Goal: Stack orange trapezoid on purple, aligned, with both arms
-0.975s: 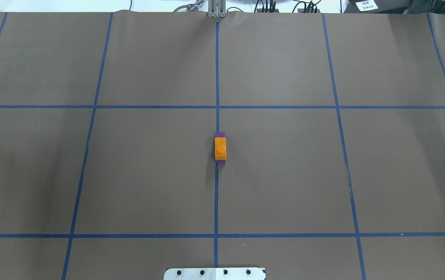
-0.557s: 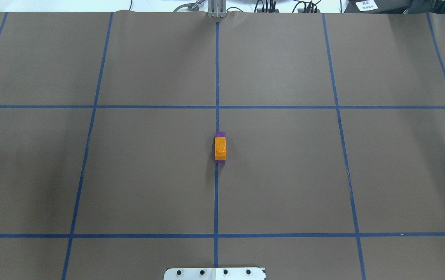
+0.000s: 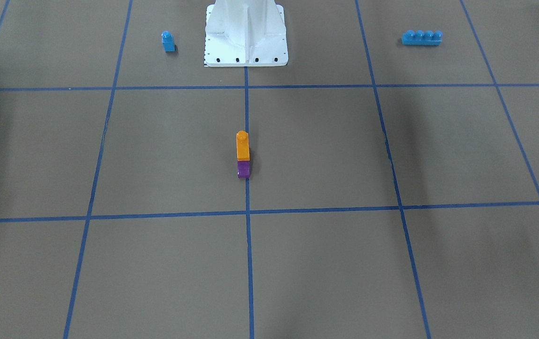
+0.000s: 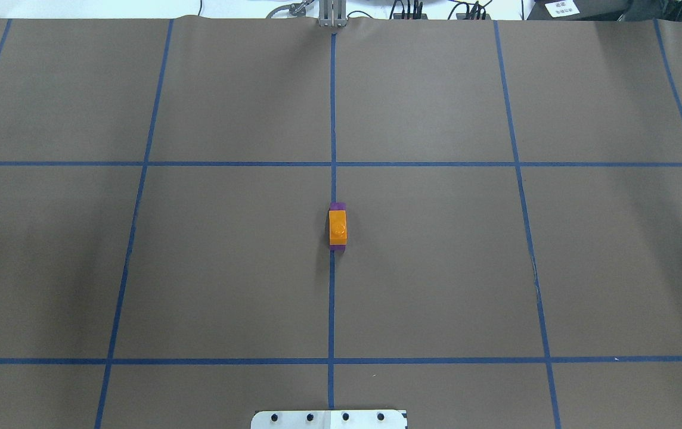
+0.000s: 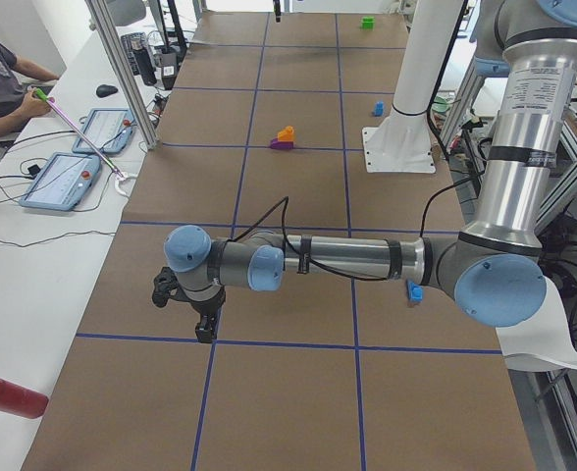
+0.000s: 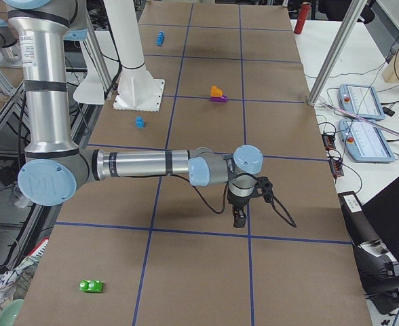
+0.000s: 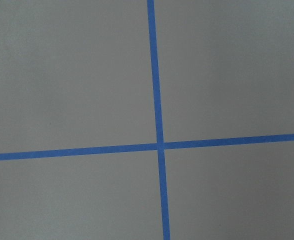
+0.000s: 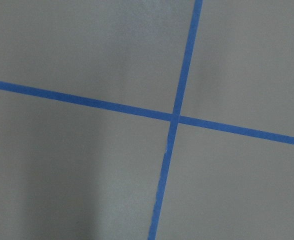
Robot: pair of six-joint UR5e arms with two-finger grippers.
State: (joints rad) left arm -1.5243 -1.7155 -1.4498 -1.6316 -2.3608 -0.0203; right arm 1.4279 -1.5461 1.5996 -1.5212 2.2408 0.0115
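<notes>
Looking across the brown table [image 4: 436, 268], the left arm [image 5: 347, 260] and right arm [image 6: 145, 163] are stretched out low over opposite ends. Each points down near a blue tape crossing [image 7: 159, 146]. For the left gripper [image 5: 205, 334] and right gripper [image 6: 239, 221], can't tell from these angles whether the jaws are apart or closed. Well apart from both, mid-table on the centre tape line [image 4: 331, 298], the orange trapezoid [image 4: 337, 229] sits on top of the purple block [image 3: 243, 169].
</notes>
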